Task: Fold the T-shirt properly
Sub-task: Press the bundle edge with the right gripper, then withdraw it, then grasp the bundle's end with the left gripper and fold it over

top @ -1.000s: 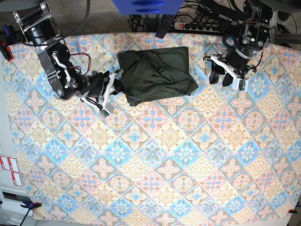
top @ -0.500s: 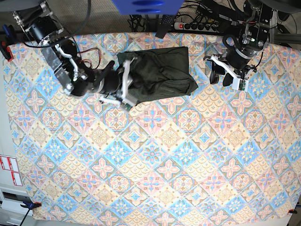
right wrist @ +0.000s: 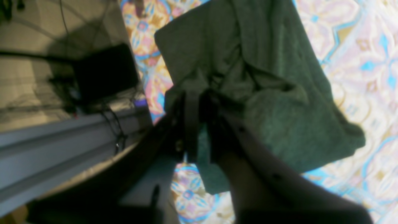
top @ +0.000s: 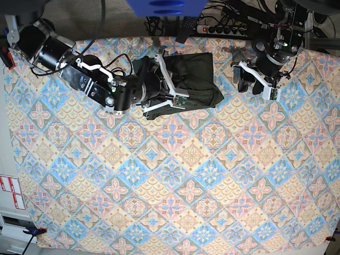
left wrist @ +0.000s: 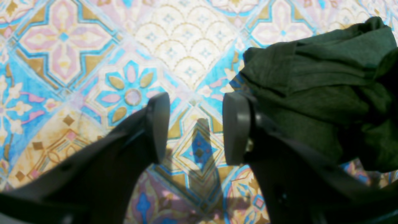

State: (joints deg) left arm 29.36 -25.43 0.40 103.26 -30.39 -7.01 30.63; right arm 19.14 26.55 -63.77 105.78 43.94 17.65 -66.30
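Right gripper (right wrist: 199, 124) pinching a bunched fold of the T-shirt (right wrist: 264, 93) between near-closed jaws, left gripper (left wrist: 192, 127) spread empty just beside its edge; thin knit likely slips, collapsing the fold.

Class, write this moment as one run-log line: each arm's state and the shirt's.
right gripper: jaws pinching T-shirt fabric | left gripper: jaws open, empty, beside shirt | T-shirt: bunched on patterned cloth
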